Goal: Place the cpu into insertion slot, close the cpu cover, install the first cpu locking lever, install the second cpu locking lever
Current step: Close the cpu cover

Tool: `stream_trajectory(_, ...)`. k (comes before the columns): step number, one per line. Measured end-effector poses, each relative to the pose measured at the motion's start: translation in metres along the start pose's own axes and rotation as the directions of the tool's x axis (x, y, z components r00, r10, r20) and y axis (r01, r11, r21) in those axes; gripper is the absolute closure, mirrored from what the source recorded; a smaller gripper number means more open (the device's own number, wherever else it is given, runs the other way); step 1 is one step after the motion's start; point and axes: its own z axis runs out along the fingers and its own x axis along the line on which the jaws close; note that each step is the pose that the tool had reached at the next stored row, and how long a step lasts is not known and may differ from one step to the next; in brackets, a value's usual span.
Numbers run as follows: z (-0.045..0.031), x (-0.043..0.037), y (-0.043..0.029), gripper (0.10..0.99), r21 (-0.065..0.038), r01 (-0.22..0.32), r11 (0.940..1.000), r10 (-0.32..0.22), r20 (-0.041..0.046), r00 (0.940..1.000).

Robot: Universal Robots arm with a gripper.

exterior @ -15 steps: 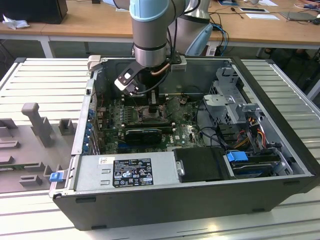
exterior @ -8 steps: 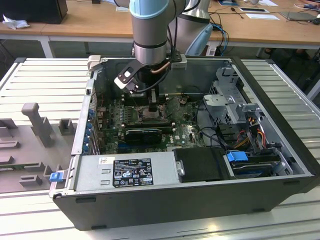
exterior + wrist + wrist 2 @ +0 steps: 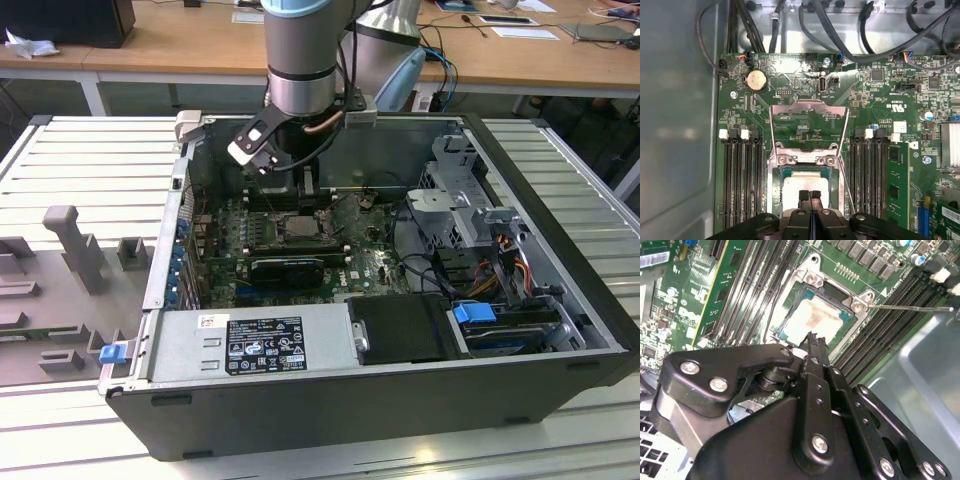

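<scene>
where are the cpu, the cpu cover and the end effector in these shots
cpu (image 3: 796,184): first wrist view, on its bare pale metal face
cpu cover (image 3: 807,106): first wrist view, on the far bar of the opened frame
end effector (image 3: 810,195): first wrist view, midway between its two fingertips

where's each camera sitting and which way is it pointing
Exterior view: off the arm, above the open computer case, looking down into it; arm and gripper show.
First wrist view: on the arm, looking along the gripper at the green board; shut fingertips show, open cpu cover beyond.
Second wrist view: on the arm, looking obliquely past the gripper's black linkage.
Shared: both wrist views show the cpu in the insertion slot at the fingertips.
</scene>
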Motion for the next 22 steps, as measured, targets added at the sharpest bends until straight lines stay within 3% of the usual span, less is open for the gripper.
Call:
stream_trajectory(4, 0.0001, -0.0001, 0.0039, 0.980, 0.000, -0.003, 1.0000, 0.003, 0.0001, 1.0000)
stream_trajectory(6, -0.0050, 0.0000, 0.0043, 0.980, 0.000, -0.003, 1.0000, 0.003, 0.0002, 1.0000)
stream_trajectory(11, -0.0048, 0.0000, 0.0087, 0.980, 0.000, -0.003, 1.0000, 0.003, 0.0001, 1.0000)
stream_trajectory(22, -0.0117, 0.0001, 0.0115, 0.980, 0.000, -0.003, 1.0000, 0.003, 0.0002, 1.0000)
